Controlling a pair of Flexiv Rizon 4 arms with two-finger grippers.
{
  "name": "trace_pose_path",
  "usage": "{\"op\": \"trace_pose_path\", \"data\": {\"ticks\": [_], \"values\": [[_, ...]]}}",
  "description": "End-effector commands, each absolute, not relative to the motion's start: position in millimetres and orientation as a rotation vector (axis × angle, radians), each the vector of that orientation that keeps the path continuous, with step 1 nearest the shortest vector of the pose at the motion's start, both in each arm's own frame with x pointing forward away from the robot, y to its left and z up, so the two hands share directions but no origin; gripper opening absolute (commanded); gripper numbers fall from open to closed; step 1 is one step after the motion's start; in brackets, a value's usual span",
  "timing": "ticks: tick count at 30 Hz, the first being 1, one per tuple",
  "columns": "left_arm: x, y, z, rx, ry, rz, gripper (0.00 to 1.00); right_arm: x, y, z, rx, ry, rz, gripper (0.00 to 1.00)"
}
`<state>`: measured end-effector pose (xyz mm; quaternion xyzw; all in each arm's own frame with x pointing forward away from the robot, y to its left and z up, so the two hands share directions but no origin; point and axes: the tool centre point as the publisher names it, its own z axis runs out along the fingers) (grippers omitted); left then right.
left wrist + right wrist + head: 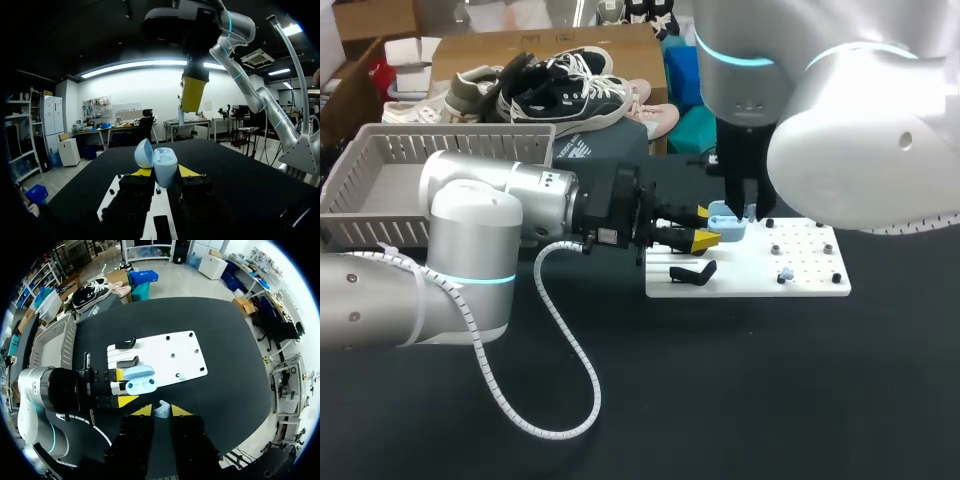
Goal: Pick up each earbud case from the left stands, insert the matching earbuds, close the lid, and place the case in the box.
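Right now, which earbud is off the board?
The earbud between the right gripper's fingers, above the open case; the other earbud lies on the white board.

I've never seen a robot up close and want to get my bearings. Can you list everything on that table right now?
light-blue plastic earbud case: one, lid open, held above the board
small light-blue earbud: one, held above the open case
loose pale earbud: one, lying on the board among the pegs
flat white board: one, on the table
curved black stands: two, at the board's end nearer the basket
small black pegs: several, on the board
grey slatted plastic basket: one, on the table's left side
black table: one
white spiral cable: one, looping off the left arm
left gripper: shut on the case
right gripper: shut on the earbud
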<state>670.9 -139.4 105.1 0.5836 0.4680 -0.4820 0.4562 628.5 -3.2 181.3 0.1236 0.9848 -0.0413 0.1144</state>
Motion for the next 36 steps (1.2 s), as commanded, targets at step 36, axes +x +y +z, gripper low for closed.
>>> {"op": "trace_pose_path", "data": {"ticks": [36], "values": [[670.6, -139.4, 104.5, 1.436, 1.152, -1.187, 0.0, 657.4, 12.1, 165.0, 0.426, 2.904, -0.179, 0.0]]}}
